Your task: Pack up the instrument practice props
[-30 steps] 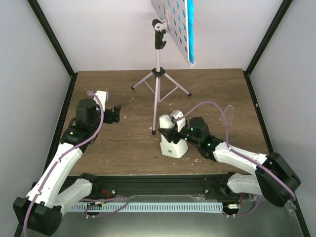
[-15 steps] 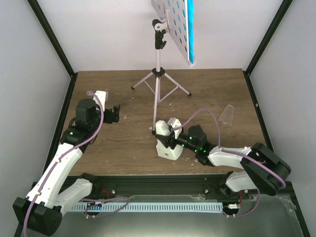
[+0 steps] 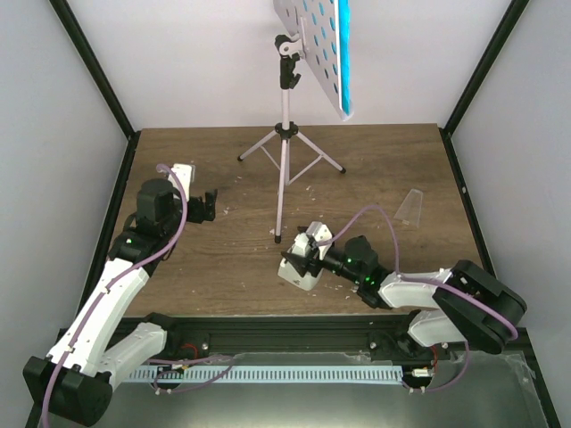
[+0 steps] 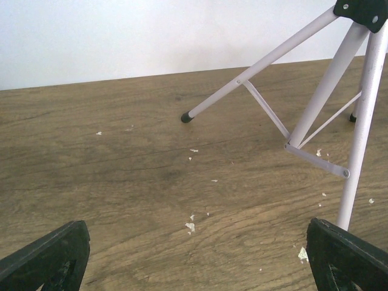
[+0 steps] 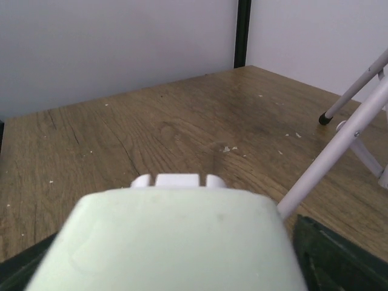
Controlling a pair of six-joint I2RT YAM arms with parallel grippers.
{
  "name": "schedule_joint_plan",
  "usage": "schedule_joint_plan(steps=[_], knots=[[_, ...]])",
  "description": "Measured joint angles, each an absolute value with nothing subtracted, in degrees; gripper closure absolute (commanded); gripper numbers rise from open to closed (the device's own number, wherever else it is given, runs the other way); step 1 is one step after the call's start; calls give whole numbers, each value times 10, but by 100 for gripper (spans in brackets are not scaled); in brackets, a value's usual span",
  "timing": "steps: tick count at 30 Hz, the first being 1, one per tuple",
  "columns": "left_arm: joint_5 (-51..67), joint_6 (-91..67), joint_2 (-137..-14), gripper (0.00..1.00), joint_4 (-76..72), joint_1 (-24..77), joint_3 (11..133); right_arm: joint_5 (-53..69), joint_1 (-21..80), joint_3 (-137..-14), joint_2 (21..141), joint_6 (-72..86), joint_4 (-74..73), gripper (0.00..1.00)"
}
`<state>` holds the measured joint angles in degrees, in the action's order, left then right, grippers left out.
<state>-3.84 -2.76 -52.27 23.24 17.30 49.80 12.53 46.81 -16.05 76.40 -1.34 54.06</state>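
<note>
The white metronome (image 3: pixel 297 270) stands upright near the table's front edge. My right gripper (image 3: pixel 310 257) reaches over it from the right. In the right wrist view the metronome (image 5: pixel 176 242) fills the space between the dark fingers (image 5: pixel 339 260); whether they still press on it does not show. The pale music stand (image 3: pixel 285 134) stands at the back centre on its tripod, and the teal booklet (image 3: pixel 342 53) rests on its perforated desk (image 3: pixel 308 36). My left gripper (image 3: pixel 207 205) hovers open over bare wood at the left, left gripper (image 4: pixel 200 254) with the stand's legs (image 4: pixel 327 91) ahead to its right.
A small clear plastic piece (image 3: pixel 412 207) stands at the right of the wooden table (image 3: pixel 393 160). White walls and black corner posts (image 3: pixel 473 80) close in three sides. A stand leg (image 5: pixel 339 145) ends just behind and left of the metronome. White flecks (image 4: pixel 190 227) dot the wood.
The right arm has pulled the metronome toward the near edge, and it has turned but is still upright. The left arm has not moved.
</note>
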Motion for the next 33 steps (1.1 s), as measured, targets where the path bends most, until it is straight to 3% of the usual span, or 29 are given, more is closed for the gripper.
schedule_joint_plan(steps=[2, 10, 20, 26, 33], knots=[[-38, -28, -523, 2, 232, 173, 498, 124, 468, -159, 761, -6, 540, 1], [-40, -27, -523, 2, 232, 173, 498, 109, 469, -149, 663, 25, 497, 0], [-54, -27, -517, 2, 232, 173, 496, 20, 462, -184, 461, 119, 254, 0], [-69, -23, -512, 2, 228, 173, 493, 50, 462, -177, 368, 229, 107, 0], [-79, -19, -513, 2, 224, 173, 490, 94, 462, -107, 274, 334, 41, 0]])
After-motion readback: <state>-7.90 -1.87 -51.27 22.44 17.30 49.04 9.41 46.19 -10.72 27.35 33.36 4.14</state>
